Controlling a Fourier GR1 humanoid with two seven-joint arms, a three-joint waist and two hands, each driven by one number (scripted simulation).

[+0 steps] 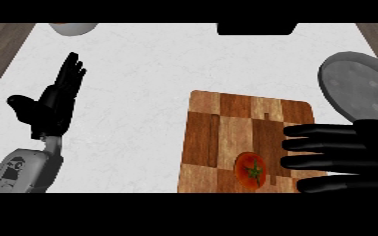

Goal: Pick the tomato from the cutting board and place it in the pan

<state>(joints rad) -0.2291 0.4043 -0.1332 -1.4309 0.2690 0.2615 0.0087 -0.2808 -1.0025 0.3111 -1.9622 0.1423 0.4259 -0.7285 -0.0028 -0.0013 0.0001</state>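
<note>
Head view, looking steeply down on a pale, lightly mottled bench (148,90). We see a wooden cutting board (221,130) of patchwork light and dark blocks lying right of centre, its near edge cut off by the lower limit of the view. The tomato (251,170), red with a green star-shaped stem scar facing up, rests on the board near its lower edge, slightly right of the board's middle.

The right hand (347,155) enters from the right side and lies over the board's right portion. Its fingers (310,145) are straight and spread apart, pointing left toward the tomato; the nearest fingertips stop short of the tomato, with a visible gap between, and do not touch it. They hold nothing.

The left hand (52,105) shows at the left, well apart from the board, resting with fingers straight, held close together and pointing up, the thumb out to the side, on its grey forearm (26,172).

The pan (354,90), a grey round shape, sits at the right edge beyond the right hand, just beside the board's far right corner. At the top edge we see part of a pale bowl-like object (74,28) and a dark object (257,28).
</note>
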